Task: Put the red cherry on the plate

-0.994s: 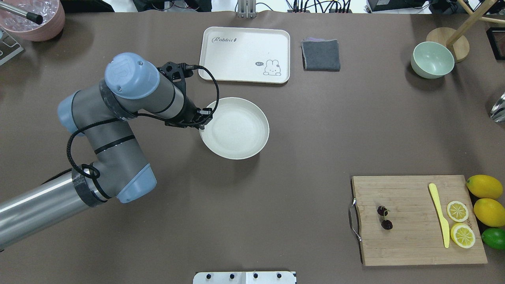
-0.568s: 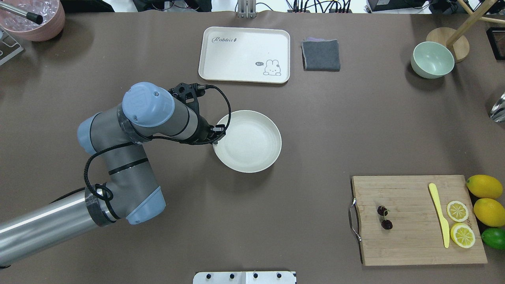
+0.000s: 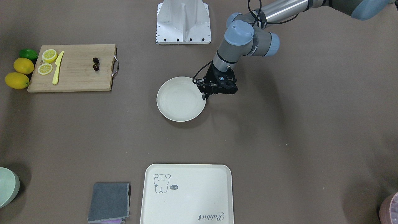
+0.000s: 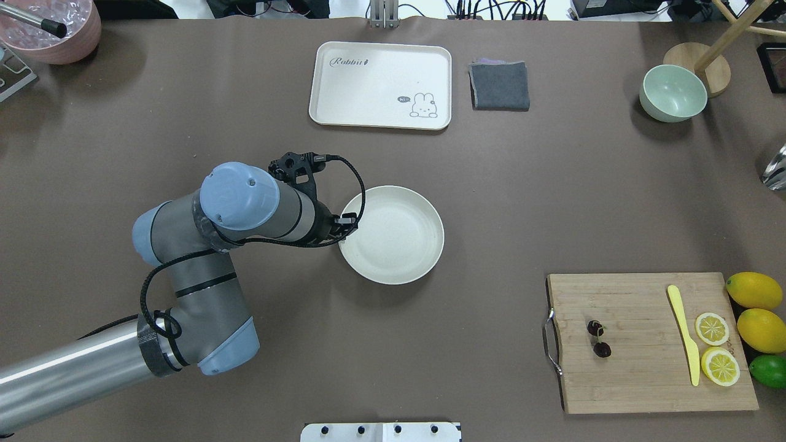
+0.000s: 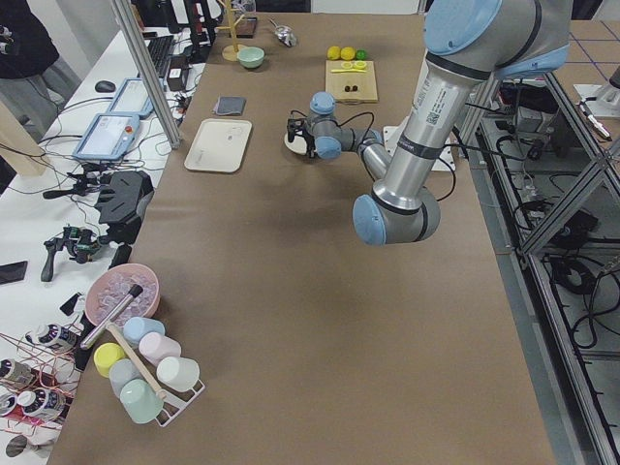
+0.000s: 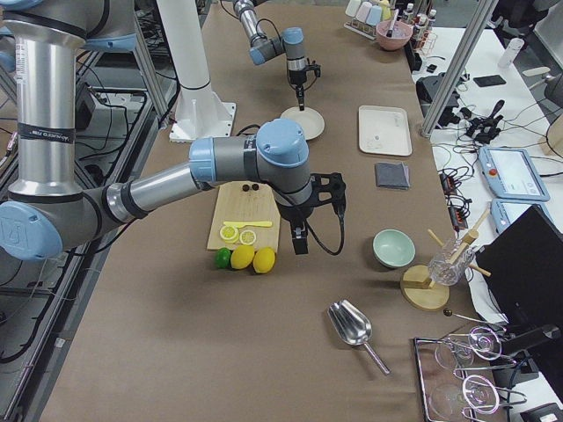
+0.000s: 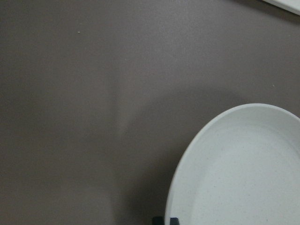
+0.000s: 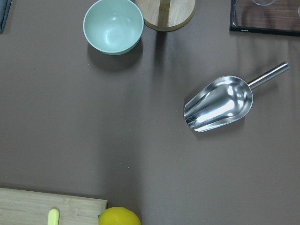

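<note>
Cherry (image 4: 602,348) on board (image 4: 638,374); right pincer (image 6: 300,243) side-view only

plate (image 7: 234,173) cropped in left wrist view

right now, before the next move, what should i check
1. Left gripper on the plate rim: ok.
2. Plate empty: ok.
3. Cherry lying exposed on the board: ok.
4. Knife apart from the cherry: ok.
5. Cherry on the plate: not ok.
6. Right gripper open or shut: cannot tell.
</note>
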`<state>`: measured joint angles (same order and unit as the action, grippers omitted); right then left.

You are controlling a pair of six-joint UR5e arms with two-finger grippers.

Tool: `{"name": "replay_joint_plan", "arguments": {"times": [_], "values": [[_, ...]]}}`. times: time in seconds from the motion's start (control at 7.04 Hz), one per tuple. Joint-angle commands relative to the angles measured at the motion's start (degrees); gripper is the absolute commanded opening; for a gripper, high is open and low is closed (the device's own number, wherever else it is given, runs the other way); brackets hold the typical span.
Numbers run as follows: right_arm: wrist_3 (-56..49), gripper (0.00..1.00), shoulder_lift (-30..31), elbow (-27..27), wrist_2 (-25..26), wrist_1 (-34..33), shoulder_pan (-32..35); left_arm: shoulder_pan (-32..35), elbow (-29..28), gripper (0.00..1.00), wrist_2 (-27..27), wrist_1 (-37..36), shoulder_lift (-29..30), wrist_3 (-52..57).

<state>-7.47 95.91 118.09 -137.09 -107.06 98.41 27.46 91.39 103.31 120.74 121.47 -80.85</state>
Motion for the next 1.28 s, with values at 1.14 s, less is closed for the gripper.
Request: {"name": "replay_joint_plan", "arguments": {"times": [1.14], "values": [[9.20,1.00,-21.54,3.64,0.33,-18.36,-9.70,46.21,8.82,0.98,33.96,-6.78,-27.86,40.14]]}}
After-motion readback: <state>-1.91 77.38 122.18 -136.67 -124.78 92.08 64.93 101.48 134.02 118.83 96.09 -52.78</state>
